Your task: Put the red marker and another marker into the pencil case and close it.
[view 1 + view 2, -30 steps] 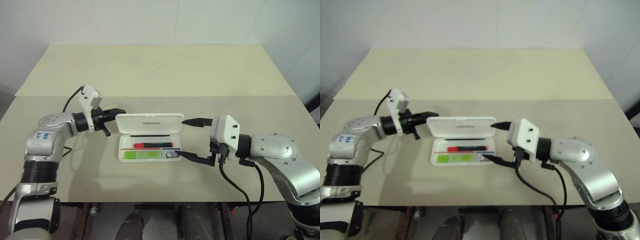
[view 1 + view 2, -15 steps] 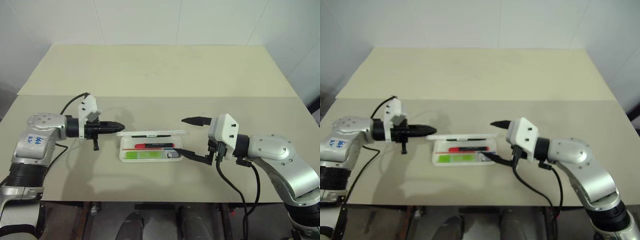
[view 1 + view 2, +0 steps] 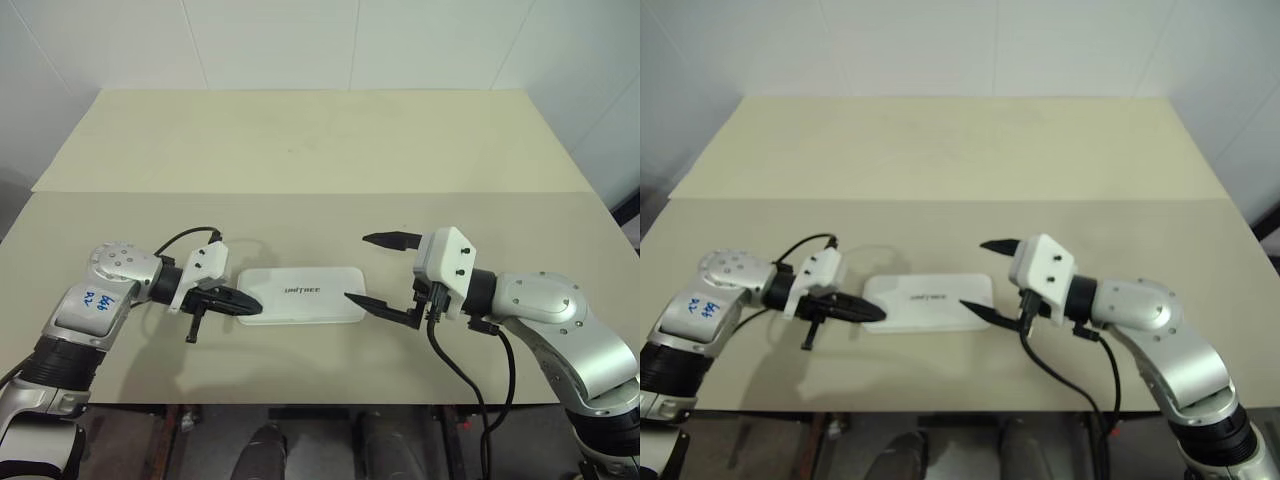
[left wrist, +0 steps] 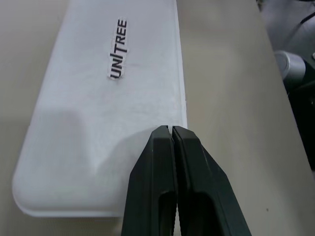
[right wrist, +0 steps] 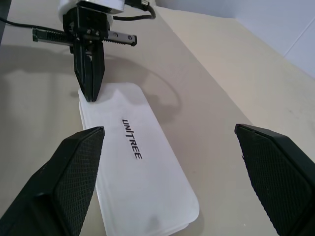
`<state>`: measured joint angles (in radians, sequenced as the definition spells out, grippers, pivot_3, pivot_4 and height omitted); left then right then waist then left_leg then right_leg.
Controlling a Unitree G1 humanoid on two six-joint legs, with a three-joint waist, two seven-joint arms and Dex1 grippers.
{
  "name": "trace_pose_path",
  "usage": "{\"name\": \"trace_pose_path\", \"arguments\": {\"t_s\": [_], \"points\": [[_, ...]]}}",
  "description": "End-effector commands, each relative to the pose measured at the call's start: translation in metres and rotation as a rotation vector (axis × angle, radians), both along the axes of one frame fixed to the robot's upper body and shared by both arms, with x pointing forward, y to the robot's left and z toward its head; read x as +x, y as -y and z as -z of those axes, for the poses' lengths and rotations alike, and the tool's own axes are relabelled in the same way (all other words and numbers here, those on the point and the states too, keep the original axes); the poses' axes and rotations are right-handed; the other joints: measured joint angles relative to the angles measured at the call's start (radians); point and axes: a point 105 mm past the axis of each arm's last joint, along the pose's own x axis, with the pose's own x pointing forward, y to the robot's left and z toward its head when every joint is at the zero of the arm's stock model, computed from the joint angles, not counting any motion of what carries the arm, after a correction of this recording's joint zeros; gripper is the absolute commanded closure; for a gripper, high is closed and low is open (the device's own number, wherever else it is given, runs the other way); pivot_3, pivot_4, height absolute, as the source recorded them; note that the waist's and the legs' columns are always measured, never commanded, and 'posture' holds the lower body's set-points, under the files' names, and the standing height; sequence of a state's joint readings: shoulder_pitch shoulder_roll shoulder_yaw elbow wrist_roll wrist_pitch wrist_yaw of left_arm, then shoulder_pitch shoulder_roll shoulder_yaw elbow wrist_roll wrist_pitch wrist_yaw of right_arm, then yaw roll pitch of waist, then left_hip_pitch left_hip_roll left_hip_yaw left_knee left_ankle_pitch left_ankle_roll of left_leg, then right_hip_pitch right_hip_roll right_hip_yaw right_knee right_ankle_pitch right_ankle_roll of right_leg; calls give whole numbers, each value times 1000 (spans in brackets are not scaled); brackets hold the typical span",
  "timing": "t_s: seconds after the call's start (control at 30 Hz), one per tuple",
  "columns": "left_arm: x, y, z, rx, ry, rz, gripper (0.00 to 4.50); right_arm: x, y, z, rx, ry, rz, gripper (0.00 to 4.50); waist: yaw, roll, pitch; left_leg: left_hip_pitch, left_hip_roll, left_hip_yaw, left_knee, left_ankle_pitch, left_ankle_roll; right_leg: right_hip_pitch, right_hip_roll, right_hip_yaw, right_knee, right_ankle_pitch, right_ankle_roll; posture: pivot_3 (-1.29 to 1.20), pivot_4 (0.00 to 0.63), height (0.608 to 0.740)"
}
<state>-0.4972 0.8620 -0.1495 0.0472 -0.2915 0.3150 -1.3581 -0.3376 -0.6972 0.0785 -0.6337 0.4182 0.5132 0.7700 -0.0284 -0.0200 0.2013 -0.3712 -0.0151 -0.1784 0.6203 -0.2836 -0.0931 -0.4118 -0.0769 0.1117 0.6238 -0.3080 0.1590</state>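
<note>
The left gripper [image 3: 246, 304] has its two black fingers pressed tight together, holding nothing, their tips resting on the left end of the lid of the pencil case [image 3: 303, 295]. The right gripper [image 3: 380, 270], at about three o'clock from the case, stands spread wide and empty, its lower finger reaching to the case's right end. The case lies shut and flat on the beige table [image 3: 320, 150], lettering up, at about six o'clock from the table's middle.

White pencil case [image 3: 302, 295] with black lettering, beige table [image 3: 320, 150]
</note>
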Motion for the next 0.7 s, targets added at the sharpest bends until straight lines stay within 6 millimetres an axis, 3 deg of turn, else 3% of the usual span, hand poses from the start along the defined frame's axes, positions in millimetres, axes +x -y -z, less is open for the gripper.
{"name": "trace_pose_path", "arguments": {"t_s": [0.03,0.17,0.43,0.57,0.7], "points": [[7,-2,11,43,9,-56,4453,-8,-5,-7,8,40,-13,0,0,0,0,0,0,0,0,0,0,0,0,0,0,0,0,0,150,740],[15,2,20,36,31,-124,4453,-9,-6,-7,16,41,-4,0,2,0,0,1,0,0,2,0,0,1,0,0,1,0,0,0,150,740],[1,14,23,-6,-14,-103,4453,-10,-8,-8,31,31,0,0,1,0,0,2,0,0,5,0,0,4,0,0,3,0,1,0,150,740],[1,10,4,-68,52,-96,4453,-10,-10,-7,38,20,-7,0,1,0,0,2,0,0,5,0,0,3,0,0,2,0,1,0,150,740],[3,3,-43,-184,202,-114,4453,-7,-10,-4,45,1,-14,0,-1,0,0,0,0,0,5,0,0,1,0,0,2,0,0,0,150,740]]}}
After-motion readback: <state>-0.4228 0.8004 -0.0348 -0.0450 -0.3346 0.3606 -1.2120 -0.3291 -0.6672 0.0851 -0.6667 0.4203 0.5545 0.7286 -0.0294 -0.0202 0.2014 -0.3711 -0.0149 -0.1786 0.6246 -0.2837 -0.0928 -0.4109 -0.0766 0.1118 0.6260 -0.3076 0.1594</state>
